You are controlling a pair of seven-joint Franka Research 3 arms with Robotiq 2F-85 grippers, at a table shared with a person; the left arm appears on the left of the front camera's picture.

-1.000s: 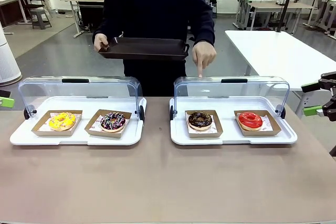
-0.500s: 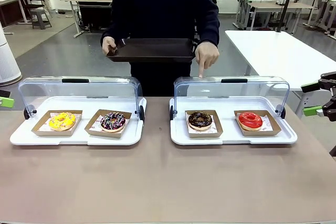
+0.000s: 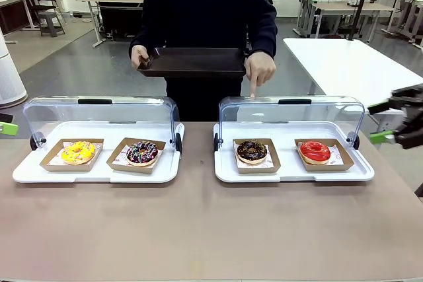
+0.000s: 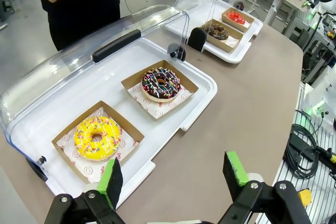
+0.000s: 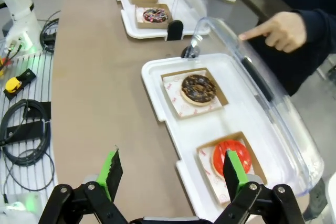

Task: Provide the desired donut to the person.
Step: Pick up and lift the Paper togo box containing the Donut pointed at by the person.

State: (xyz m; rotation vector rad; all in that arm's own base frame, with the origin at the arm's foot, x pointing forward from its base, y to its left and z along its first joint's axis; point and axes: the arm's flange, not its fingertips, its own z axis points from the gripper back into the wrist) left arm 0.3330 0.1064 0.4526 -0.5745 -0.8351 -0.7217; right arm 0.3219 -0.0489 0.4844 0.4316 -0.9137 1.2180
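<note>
The person (image 3: 205, 11) stands at the far side, holding a dark tray (image 3: 193, 61) in one hand. Their other hand (image 3: 258, 70) points a finger down at the lid of the right display case (image 3: 291, 111), above the chocolate-glazed donut (image 3: 252, 151) (image 5: 198, 88). A red donut (image 3: 315, 151) (image 5: 231, 157) sits beside it. The left case (image 3: 99, 110) holds a yellow donut (image 3: 78, 152) (image 4: 98, 138) and a sprinkled chocolate donut (image 3: 142, 152) (image 4: 160, 83). My left gripper (image 4: 173, 171) is open, held high off the left end of the left case. My right gripper (image 5: 171, 167) (image 3: 381, 121) is open beside the right case.
Each donut lies in a brown paper tray on a white base (image 3: 291, 173) with a clear hinged lid raised behind. Bare brown tabletop (image 3: 198, 229) stretches in front of both cases. Cables (image 5: 26, 129) lie off the table's near edge.
The person has shifted slightly right with the dark tray; the finger still points. My right gripper has moved a bit left, further into the front view.
</note>
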